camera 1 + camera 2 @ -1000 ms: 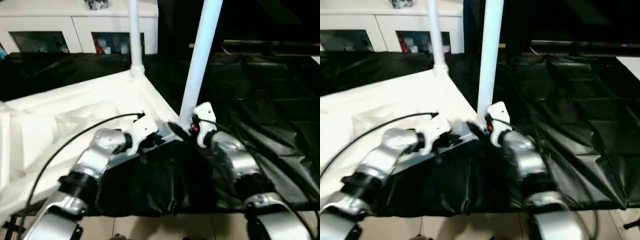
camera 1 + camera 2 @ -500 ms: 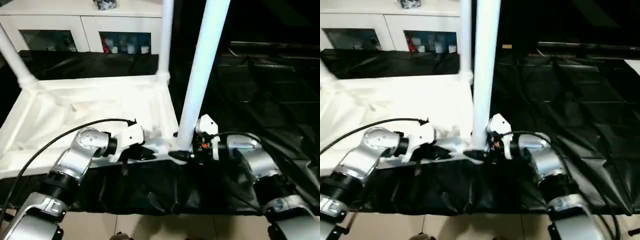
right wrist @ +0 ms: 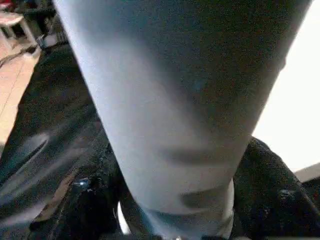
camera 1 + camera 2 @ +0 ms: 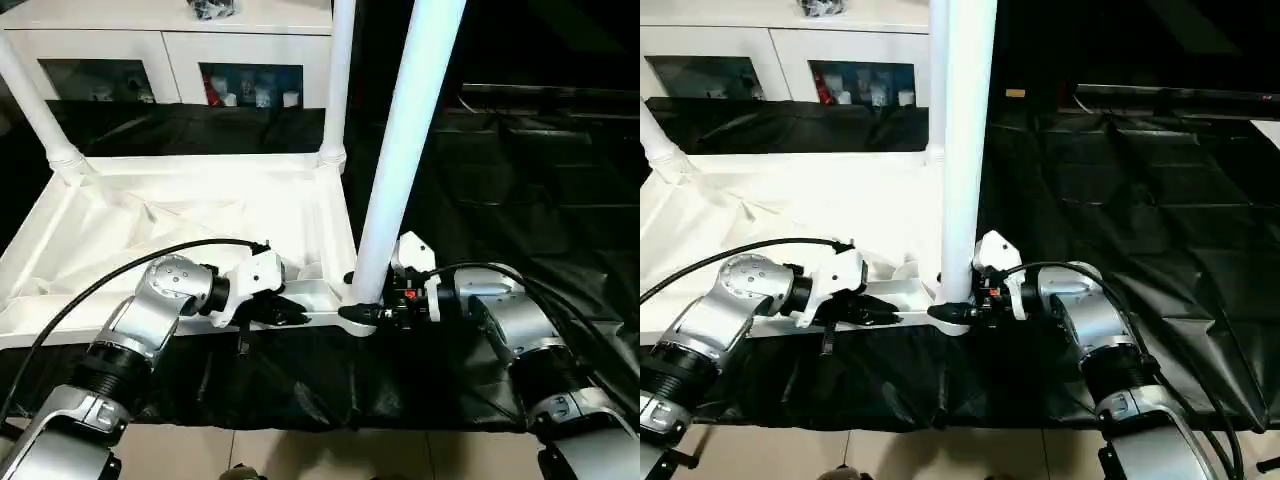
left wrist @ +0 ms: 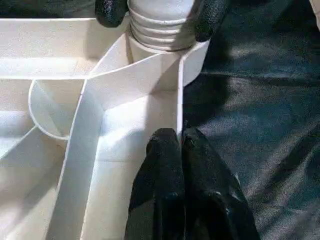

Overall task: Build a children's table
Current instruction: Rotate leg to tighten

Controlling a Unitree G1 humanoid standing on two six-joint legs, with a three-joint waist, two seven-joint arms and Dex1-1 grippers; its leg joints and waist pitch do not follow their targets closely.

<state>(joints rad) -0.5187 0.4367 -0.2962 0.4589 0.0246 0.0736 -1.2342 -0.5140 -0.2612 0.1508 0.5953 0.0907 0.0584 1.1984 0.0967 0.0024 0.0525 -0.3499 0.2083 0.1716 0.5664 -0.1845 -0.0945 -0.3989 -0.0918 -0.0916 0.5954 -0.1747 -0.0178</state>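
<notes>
We've got the table [image 4: 190, 215] upside down on the black sheet [image 4: 520, 190], top face down, ribs up. The right gripper [image 4: 962, 312] is clamped round the base of the near leg [image 4: 400, 150] right at the corner socket [image 5: 160, 50], a finger [image 5: 111, 10] on each side of the threaded end. The left gripper [image 4: 290, 315] sits just beside it, fingers [image 5: 162, 165] pinched narrow on the table's edge wall — holding the frame down. Two more legs [image 4: 338, 80] stand in the corners farther out from both grippers. Judging the step as seating this leg: we'd keep it plumb over the socket, turn from low on the base, and let our left side take the reaction so the top doesn't spin on the slick sheet; cross-threading looks like the main risk if the leg leans. Versus a second ago — the leg was tilted and the table sat skewed to us; now the leg is near upright, the table lies squarer, and the far left leg shows. Head camera moved too, so part of that shift is ours.
</notes>
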